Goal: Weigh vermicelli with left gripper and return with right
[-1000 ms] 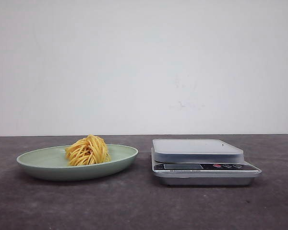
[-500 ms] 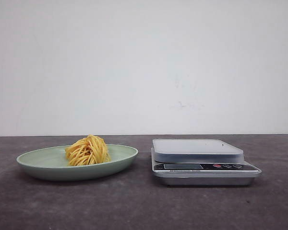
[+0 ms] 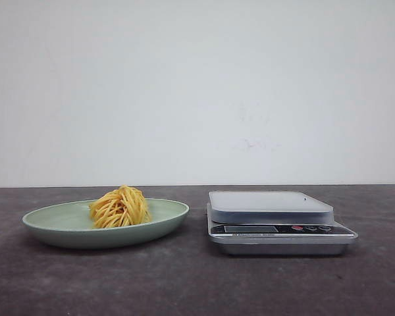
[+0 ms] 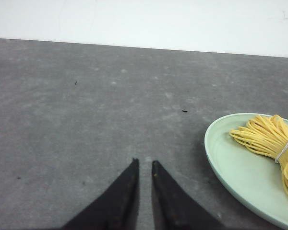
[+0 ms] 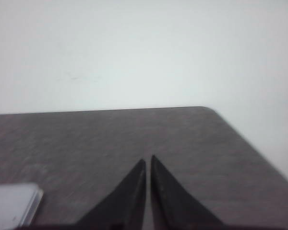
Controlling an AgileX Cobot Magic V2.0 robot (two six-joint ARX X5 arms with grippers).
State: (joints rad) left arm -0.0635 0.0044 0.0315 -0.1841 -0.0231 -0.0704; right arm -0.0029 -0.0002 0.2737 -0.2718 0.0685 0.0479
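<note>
Vermicelli (image 3: 120, 207) on plate (image 3: 66, 227), left tool (image 4: 145, 164) closed, empty

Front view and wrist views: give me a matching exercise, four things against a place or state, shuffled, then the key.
Things:
1. vermicelli
2. scale
3. left tool
4. right tool

States:
A. nothing on its platform
B. nearly shut over bare table, beside the plate
C. bundled, lying on the green plate
D. nearly shut, a corner of the scale at the picture's edge

Pairs: 1-C, 2-A, 3-B, 4-D
</note>
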